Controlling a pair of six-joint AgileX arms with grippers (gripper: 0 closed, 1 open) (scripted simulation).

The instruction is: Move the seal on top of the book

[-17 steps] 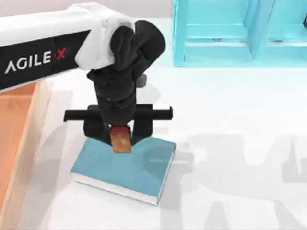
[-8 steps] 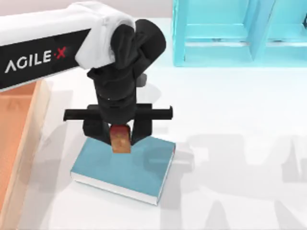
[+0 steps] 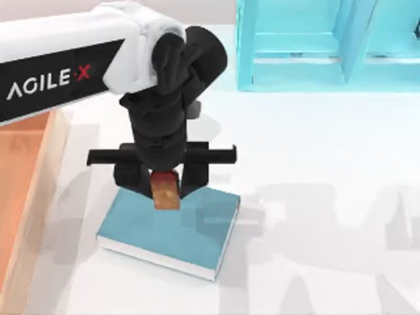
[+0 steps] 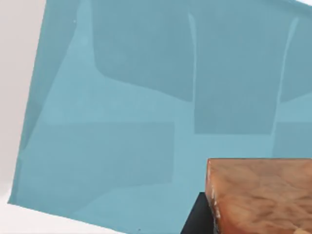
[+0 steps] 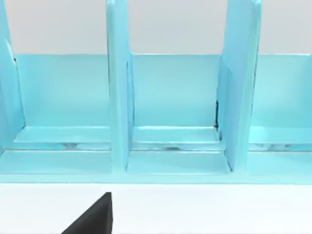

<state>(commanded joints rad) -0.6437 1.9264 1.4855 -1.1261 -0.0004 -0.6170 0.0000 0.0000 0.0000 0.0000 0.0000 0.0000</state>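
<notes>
The teal-blue book [image 3: 172, 231] lies flat on the white table, left of centre toward the front edge. My left gripper [image 3: 164, 186] points down over the book's far edge, shut on the orange-brown seal [image 3: 166, 195]. In the left wrist view the seal [image 4: 263, 197] sits close over the book's cover [image 4: 122, 122], and I cannot tell whether they touch. My right gripper [image 5: 92, 219] shows as a dark corner facing the shelf unit.
A light-blue open shelf unit [image 3: 328, 46] stands at the back right, its compartments seen in the right wrist view [image 5: 175, 97]. An orange wooden tray [image 3: 26, 190] runs along the table's left side.
The left gripper and seal have barely shifted over the book's far edge. Soft shadows on the right of the table have drifted slightly.
</notes>
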